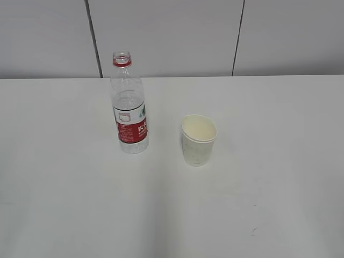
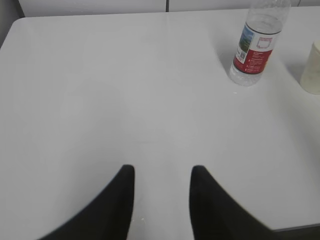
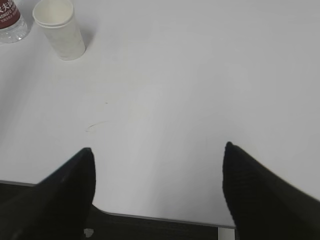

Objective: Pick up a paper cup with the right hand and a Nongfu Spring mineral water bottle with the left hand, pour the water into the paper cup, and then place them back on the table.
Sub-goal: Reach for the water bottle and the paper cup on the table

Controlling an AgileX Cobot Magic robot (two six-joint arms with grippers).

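The clear Nongfu Spring bottle (image 1: 129, 107), uncapped with a red neck ring and red-and-white label, stands upright on the white table (image 1: 64, 188). The cream paper cup (image 1: 199, 141) stands upright to its right, a short gap apart. Neither arm shows in the exterior view. My left gripper (image 2: 162, 172) is open and empty over bare table, with the bottle (image 2: 256, 47) far ahead to the right and the cup's edge (image 2: 312, 70) at the frame's right border. My right gripper (image 3: 159, 150) is open wide and empty near the table's front edge; the cup (image 3: 59, 29) and bottle base (image 3: 10, 22) stand far ahead at the upper left.
A grey panelled wall (image 1: 172, 37) rises behind the table. A faint scuff mark (image 3: 95, 125) lies on the tabletop ahead of the right gripper. The table's front edge (image 3: 165, 217) runs under the right gripper, with dark floor below.
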